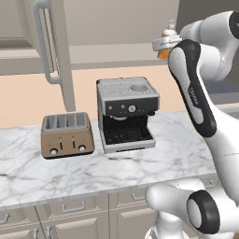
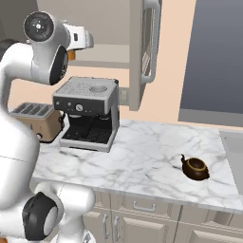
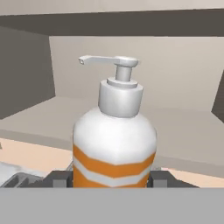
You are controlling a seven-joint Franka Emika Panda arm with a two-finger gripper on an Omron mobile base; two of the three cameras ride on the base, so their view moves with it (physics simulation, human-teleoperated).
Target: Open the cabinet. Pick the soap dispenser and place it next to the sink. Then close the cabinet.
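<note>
Half-open, tool (image 3: 112,177) clamps the soap dispenser (image 3: 114,144) — upright between both fingers.

The counter (image 1: 56,172) was seen to be white marble with grey veins, smooth and a bit shiny. The toaster (image 1: 65,135) looked like brushed brown metal. The coffee machine (image 1: 126,114) was made of grey metal and black plastic. The soap dispenser (image 3: 114,140) looked like smooth, glossy plastic. The teapot (image 2: 194,168) was dark brown and shiny. The cabinet (image 1: 53,51) doors were painted matt, with silvery metal handles.
</note>
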